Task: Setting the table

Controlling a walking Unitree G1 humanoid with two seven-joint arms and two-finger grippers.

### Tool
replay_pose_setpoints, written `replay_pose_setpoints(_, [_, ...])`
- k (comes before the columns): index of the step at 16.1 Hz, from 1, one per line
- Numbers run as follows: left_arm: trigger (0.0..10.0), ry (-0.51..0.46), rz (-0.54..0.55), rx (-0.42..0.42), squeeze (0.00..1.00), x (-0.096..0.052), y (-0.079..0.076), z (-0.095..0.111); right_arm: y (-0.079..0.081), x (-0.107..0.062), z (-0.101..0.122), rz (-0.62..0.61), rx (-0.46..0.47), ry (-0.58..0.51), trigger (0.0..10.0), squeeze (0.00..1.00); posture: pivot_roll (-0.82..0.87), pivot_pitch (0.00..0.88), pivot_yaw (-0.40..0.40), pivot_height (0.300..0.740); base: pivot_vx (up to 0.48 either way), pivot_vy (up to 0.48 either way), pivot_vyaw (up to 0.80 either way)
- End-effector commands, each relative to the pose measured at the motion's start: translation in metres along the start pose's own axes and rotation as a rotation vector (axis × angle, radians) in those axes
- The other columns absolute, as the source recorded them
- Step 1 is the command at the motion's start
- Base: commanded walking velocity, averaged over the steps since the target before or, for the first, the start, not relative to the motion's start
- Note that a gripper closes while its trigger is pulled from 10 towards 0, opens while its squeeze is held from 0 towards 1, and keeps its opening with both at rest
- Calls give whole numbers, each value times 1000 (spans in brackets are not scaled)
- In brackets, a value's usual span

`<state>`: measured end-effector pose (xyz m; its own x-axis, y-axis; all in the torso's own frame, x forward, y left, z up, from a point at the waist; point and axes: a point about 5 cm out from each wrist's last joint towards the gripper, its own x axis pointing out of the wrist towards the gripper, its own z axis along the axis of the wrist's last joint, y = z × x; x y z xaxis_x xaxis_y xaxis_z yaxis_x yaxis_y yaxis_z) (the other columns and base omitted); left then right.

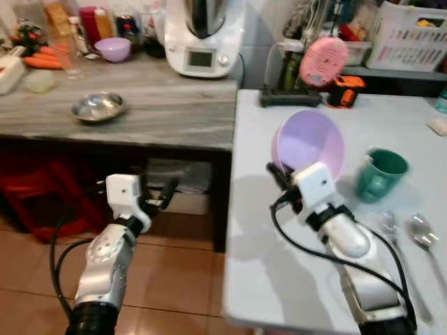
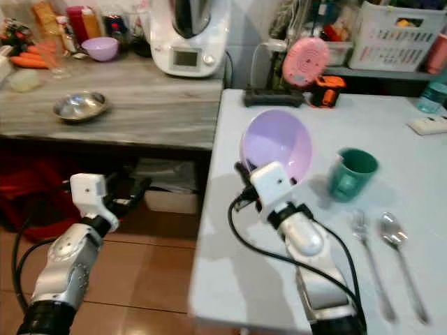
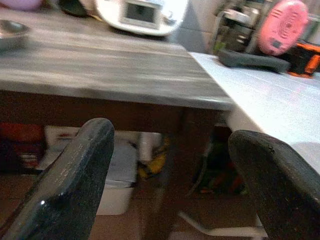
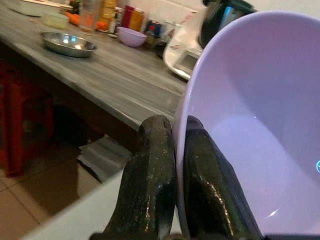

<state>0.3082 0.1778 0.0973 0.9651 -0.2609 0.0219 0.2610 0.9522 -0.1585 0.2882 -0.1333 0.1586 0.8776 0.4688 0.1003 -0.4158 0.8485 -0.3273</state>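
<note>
Right end effector [image 4: 172, 150] pinches tilted lilac bowl's [image 1: 311, 143] rim — green mug [image 1: 378, 174] beside.

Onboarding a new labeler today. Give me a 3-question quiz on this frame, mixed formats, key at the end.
1. True or false: the right claw is pinched shut on the rim of the lilac bowl.
2. Multiple choice: what stands on the white table just to the robot's right of the held bowl? A) green mug B) steel bowl C) carrots
3. Fill the blank: the left claw hangs over the floor in front of the grey counter, its fingers ____.

Key
1. True: one finger sits on each side of the rim.
2. A: the green mug stands there; the steel bowl is on the counter.
3. Open, holding nothing.
</note>
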Motion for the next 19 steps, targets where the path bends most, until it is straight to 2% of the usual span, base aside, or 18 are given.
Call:
replay_pose_setpoints(1, [10000,-6,-16,6,0,2,-4,1,-5,0,7,-9,-30,-25,10000,0,-98,0,51,740,0,412,0])
replay_pose_setpoints(19, [10000,-5,-13,16,0,2,-6,-2,-6,0,7,-3,-43,-29,10000,0,-94,0,38,740,0,455,0])
